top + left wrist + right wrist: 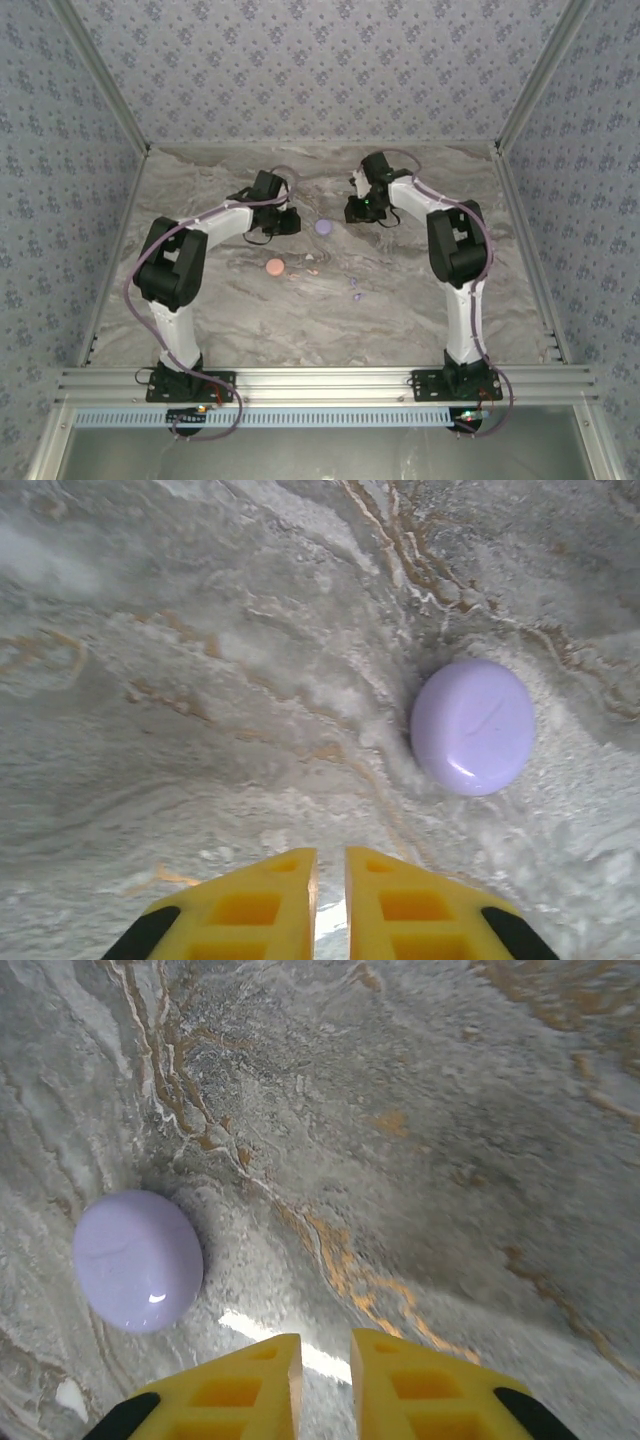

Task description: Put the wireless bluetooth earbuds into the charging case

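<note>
A round purple charging case [323, 227] lies closed on the marble table between my two grippers. In the left wrist view the case [472, 726] is ahead and to the right of my left gripper [331, 852], whose yellow jaws are closing with nothing between them. Seen from the right wrist, the case [138, 1260] is ahead and to the left of my right gripper [326, 1338], also closing on nothing. Tiny earbuds lie nearer the arm bases: pale bits [311, 259] and purple bits [354, 289]. From above, the left gripper [290, 223] and right gripper [355, 212] flank the case without touching it.
A round salmon-pink disc [275, 267] lies on the table in front of the left gripper's arm. A small pale bit [70, 1396] lies near the purple case at the lower left of the right wrist view. Patterned walls enclose the table [420, 310] on three sides.
</note>
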Robot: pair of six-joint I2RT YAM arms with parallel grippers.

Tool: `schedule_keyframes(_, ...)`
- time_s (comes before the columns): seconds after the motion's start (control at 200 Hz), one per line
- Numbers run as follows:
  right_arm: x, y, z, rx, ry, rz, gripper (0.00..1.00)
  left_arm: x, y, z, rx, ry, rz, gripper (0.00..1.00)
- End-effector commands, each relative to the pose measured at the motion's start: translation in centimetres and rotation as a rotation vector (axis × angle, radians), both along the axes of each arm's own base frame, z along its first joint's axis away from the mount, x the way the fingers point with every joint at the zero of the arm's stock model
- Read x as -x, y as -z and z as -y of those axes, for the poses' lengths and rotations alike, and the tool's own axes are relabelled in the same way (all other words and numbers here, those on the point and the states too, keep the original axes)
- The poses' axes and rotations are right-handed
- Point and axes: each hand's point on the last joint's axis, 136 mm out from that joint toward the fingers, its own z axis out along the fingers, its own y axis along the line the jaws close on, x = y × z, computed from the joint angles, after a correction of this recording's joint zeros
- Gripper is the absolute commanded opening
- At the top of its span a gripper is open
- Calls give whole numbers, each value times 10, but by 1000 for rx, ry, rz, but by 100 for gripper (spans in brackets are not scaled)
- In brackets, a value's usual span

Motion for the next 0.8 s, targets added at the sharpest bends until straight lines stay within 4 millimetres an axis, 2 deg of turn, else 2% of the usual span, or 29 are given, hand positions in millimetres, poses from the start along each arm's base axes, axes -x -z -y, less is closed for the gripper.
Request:
schedule_keyframes(0.0,4,8,-11,37,-17,-57,18,1,-1,13,78,-32,-31,14)
schedule_keyframes(0.235,-5,17,-26,57,-38,-65,14,4,17,25,76,-22,-80,1)
schedule_keyframes(0.52,-7,26,-36,50,-70,-100,14,3,31,41,106,11,-117,1)
schedule_keyframes(0.795,5,26,-48,-3,-120,-137,14,-6,44,48,102,12,-139,1)
